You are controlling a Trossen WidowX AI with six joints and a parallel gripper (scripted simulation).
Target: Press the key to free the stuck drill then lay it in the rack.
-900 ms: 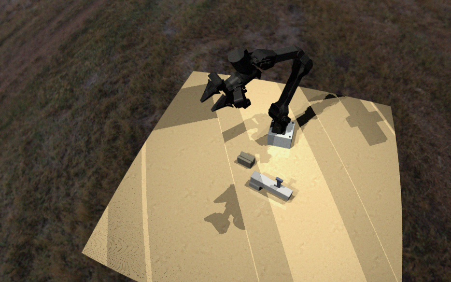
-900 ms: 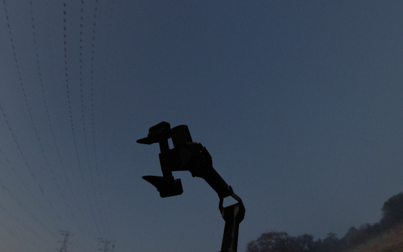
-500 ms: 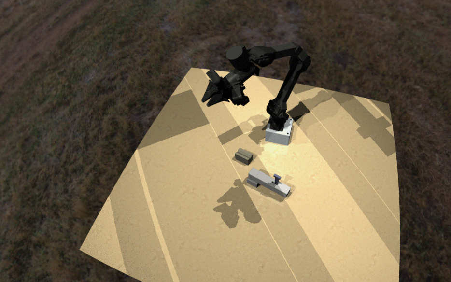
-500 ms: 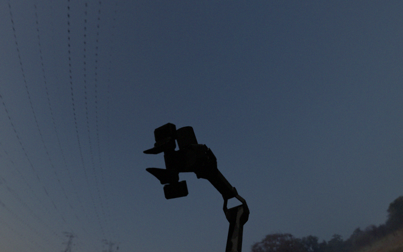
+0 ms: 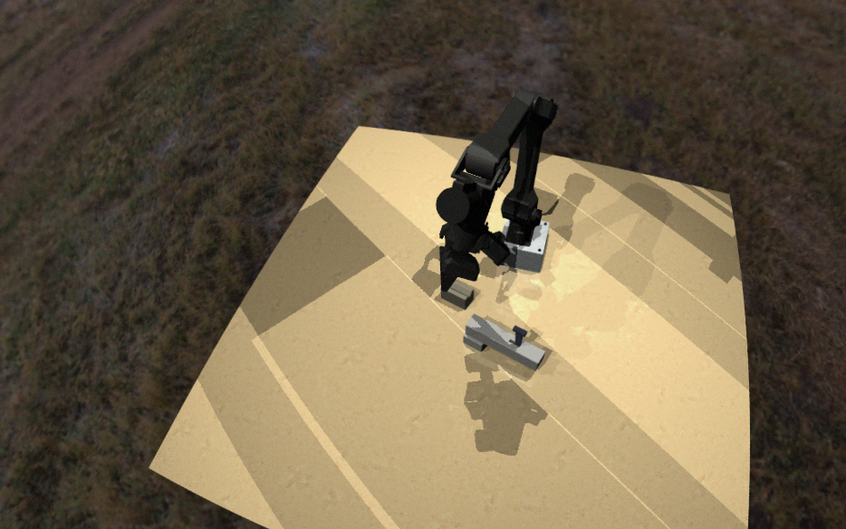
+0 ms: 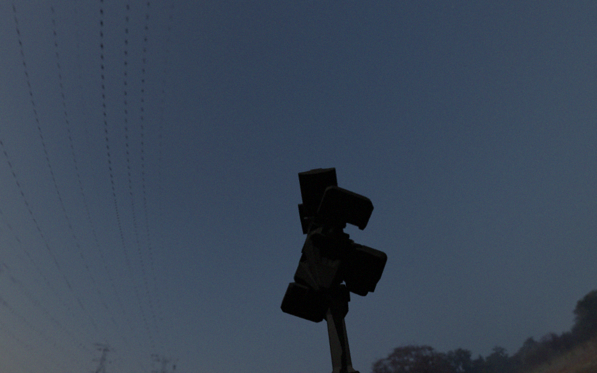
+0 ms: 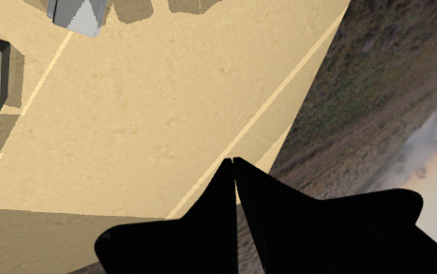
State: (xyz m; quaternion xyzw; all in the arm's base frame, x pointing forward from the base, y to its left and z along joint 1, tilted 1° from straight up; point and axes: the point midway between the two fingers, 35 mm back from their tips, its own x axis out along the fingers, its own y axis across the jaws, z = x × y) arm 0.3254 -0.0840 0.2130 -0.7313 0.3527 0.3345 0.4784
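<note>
Tan table [image 5: 623, 448] sitting on grass; gripper [image 5: 454, 283], jaws clenched on nothing, is hovering beside the small rack [image 5: 458, 293]. Drill block [image 5: 504, 341] with key [image 5: 518, 335] is lying nearby; misjudging the press risks glancing off the key.

The table [image 5: 623, 437] is lit warmly in bands; hard shadows are cast. The arm [image 6: 330, 246] is silhouetted against dim dusk sky.

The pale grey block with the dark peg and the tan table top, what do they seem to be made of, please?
The pale grey block looks like matte painted metal or plastic: flat faces, no gloss. The tan table top resembles unvarnished wood or board: mottled, dull, with pale lines of light.
</note>
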